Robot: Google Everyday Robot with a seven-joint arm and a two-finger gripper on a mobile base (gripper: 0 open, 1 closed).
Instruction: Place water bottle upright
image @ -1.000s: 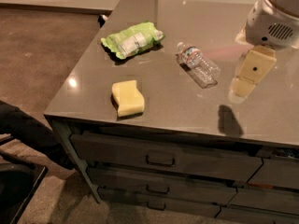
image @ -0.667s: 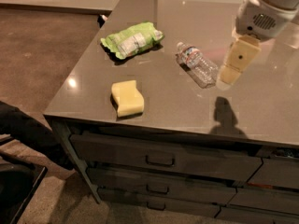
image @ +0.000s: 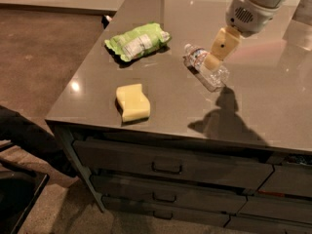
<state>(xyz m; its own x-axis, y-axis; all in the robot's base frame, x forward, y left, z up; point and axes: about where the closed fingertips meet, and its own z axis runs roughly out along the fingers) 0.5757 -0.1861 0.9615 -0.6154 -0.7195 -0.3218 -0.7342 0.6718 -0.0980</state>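
Lying on its side on the countertop in the camera view, the water bottle points its white cap toward the green snack bag. The gripper hangs right over its middle; open or closed, I cannot tell. An off-centre touch would likely roll or squirt the round bottle away. Its contents are unclear; the drawers below are shut.

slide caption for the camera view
Gripper at the water bottle lying on its side on the countertop, near a snack bag and sponge
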